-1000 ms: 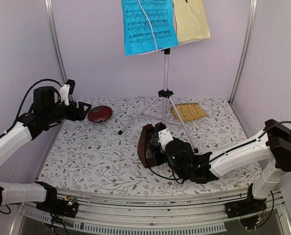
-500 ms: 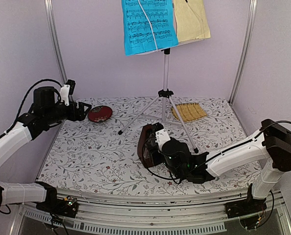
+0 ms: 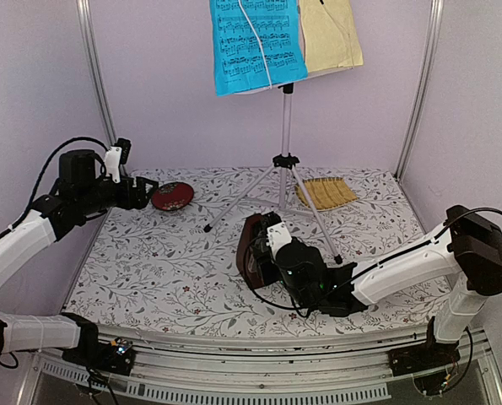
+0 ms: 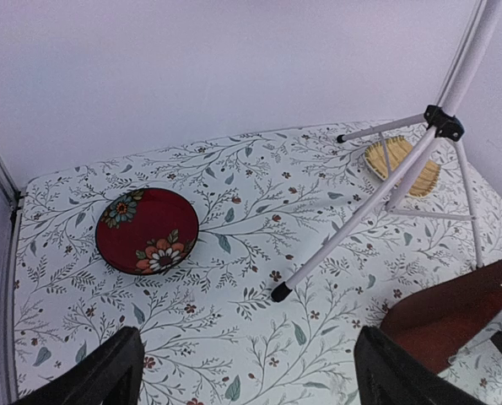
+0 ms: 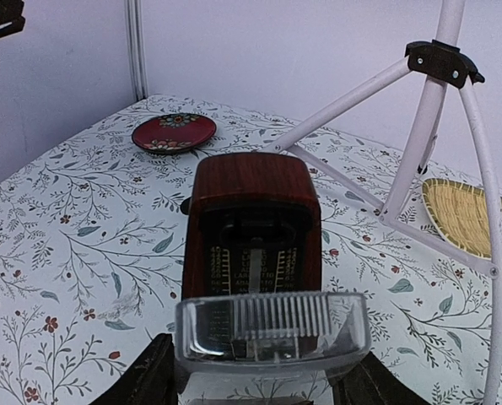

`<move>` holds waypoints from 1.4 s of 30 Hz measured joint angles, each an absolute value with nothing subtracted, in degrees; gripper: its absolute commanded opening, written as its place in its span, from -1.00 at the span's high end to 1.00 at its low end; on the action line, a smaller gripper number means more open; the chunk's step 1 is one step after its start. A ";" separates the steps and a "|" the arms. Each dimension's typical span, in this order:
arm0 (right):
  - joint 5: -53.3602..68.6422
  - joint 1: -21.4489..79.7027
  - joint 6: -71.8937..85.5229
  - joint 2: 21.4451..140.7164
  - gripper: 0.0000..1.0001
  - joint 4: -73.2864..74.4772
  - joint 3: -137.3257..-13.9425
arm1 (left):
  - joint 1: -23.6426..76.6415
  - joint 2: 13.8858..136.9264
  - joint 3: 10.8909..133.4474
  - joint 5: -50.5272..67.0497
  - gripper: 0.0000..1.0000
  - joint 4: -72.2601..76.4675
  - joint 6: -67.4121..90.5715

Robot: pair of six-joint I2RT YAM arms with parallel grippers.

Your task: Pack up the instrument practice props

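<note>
The metronome (image 5: pixel 251 211) stands upright straight ahead of the right jaws, scale face towards them; they hold its clear plastic cover. The left jaws gape, far off.

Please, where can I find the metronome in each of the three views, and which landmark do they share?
Top external: the metronome is just below the centre, in front of the tripod legs.
Left wrist: the metronome is at the lower right.
Right wrist: the metronome is in the centre, close to the camera.
Shared landmark: the red flowered plate, at the table's far left.
</note>
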State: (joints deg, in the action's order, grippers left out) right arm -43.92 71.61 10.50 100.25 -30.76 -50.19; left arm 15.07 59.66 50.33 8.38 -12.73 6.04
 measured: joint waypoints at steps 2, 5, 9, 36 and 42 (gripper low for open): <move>-44.25 71.61 10.50 100.27 -0.01 -30.63 -50.19 | 15.07 59.66 50.28 8.36 -0.77 -12.73 6.04; -44.34 71.61 10.48 100.27 -0.02 -30.59 -50.19 | 15.07 59.66 50.28 8.38 -0.77 -12.73 6.04; -44.16 71.57 10.26 100.27 -0.02 -30.59 -50.19 | 15.07 59.66 50.26 8.38 -0.77 -12.75 6.04; -39.00 69.01 10.85 101.12 -0.10 -26.87 -53.01 | 15.07 59.66 50.09 8.38 -0.77 -12.75 6.04; -37.71 68.29 11.00 101.23 -0.16 -26.39 -53.45 | 15.07 59.66 50.09 8.38 -0.77 -12.75 6.04</move>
State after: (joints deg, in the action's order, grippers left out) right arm -37.71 68.29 11.00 101.23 -26.39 -53.45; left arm 15.07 59.66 50.09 8.38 -12.75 6.04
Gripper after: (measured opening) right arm 0.574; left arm 0.886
